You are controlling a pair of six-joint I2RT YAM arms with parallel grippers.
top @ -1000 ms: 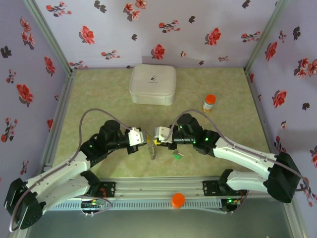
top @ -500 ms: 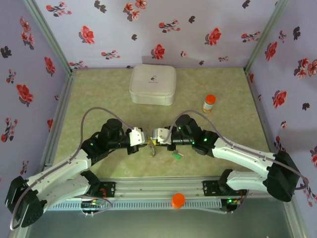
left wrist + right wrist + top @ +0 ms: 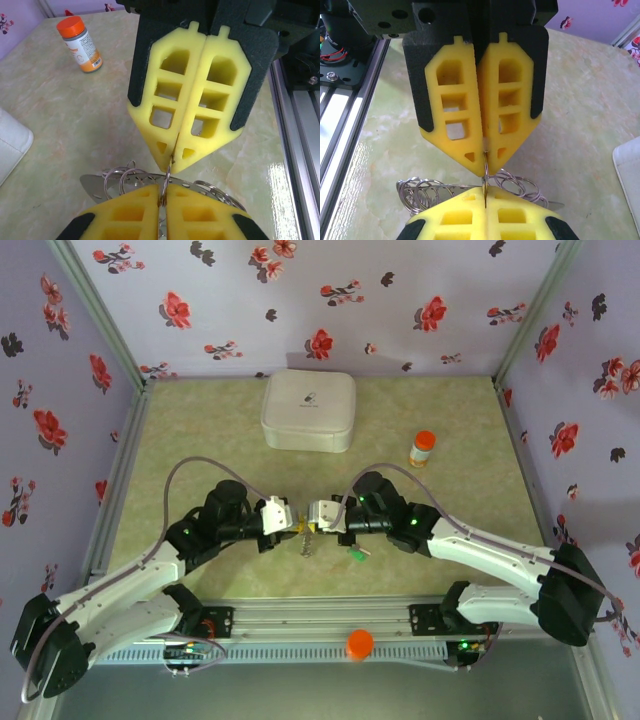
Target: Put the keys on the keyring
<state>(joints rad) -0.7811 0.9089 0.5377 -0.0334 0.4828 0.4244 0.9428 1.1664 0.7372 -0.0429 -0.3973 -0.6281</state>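
Note:
My left gripper (image 3: 296,524) and right gripper (image 3: 309,525) meet tip to tip at the table's near centre. Both are shut on one small silver split ring (image 3: 167,179) of the keyring (image 3: 307,540). In the left wrist view my left gripper (image 3: 163,192) pinches the ring from below and the right gripper (image 3: 173,161) from above. Under them hangs the keyring's flat holed metal plate (image 3: 97,182) with several loose rings (image 3: 520,186). In the right wrist view the right gripper (image 3: 484,192) and left gripper (image 3: 485,159) hold the same ring (image 3: 484,172). A green-headed key (image 3: 355,554) lies on the table beside the right gripper.
A white rounded case (image 3: 307,410) sits at the back centre and an orange-capped bottle (image 3: 423,448) at the back right. The aluminium rail (image 3: 320,625) with an orange knob (image 3: 359,643) runs along the near edge. Flowered walls close in three sides.
The right gripper's jaws have shut on the ring, and both grippers have drawn closer together. The keyring's plate has shifted slightly beneath them.

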